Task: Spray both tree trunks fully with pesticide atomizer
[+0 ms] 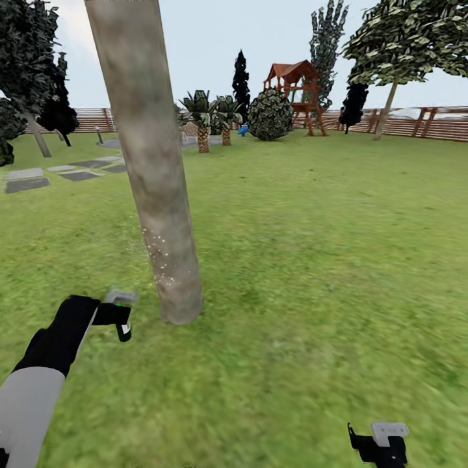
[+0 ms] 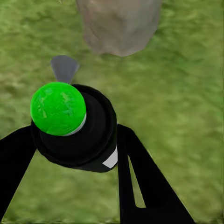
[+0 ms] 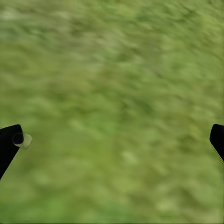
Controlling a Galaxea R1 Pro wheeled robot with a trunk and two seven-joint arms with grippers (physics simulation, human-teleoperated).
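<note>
The left gripper [image 1: 121, 323] is clamped on the atomizer [image 2: 74, 126] just beside the trunk [image 1: 153, 169], whose base shows white flecks; coverage likely requires sweeping upward, nozzle facing the bark; the right gripper [image 1: 380, 442] hangs spread wide, empty.

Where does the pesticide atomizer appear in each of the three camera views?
Head view: pesticide atomizer at lower left, in the left end effector, beside the trunk base.
Left wrist view: atomizer fills the centre-left, green top toward the camera.
Right wrist view: no atomizer, just grass.
Shared landmark: the trunk base.
</note>
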